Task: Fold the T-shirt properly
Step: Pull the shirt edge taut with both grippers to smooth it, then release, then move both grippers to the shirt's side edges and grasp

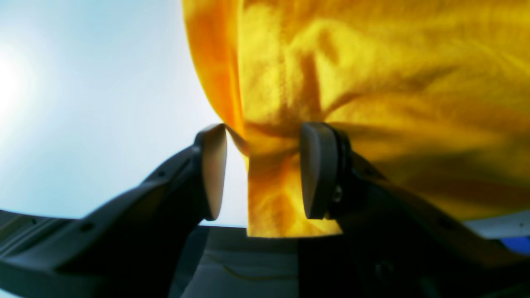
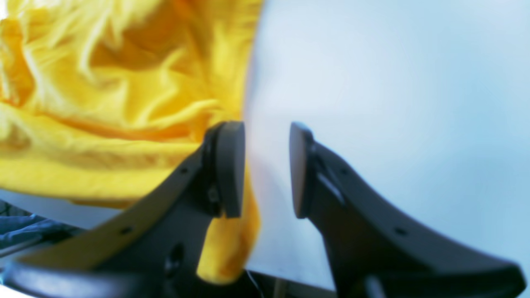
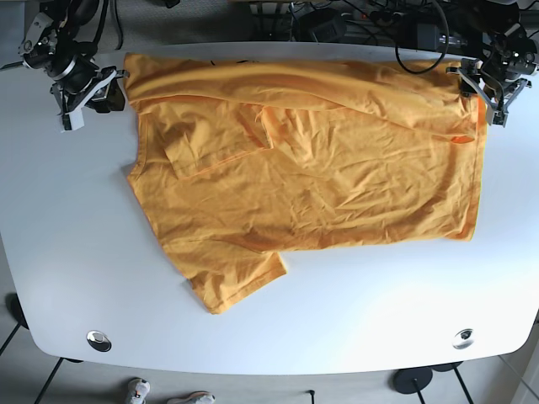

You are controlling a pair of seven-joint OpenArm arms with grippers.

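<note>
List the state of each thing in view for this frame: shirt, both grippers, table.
T-shirt: spread on the table, wrinkled, far edge folded over.
Left gripper: fingers apart, fabric bunched between them.
Right gripper: open, shirt edge beside one finger, not gripped.
Table: white, shirt on it.

A plain orange-yellow T-shirt [image 3: 312, 177] lies on a white table [image 3: 76, 252], and both grippers' fingers [image 1: 319, 169] are dark grey.
</note>
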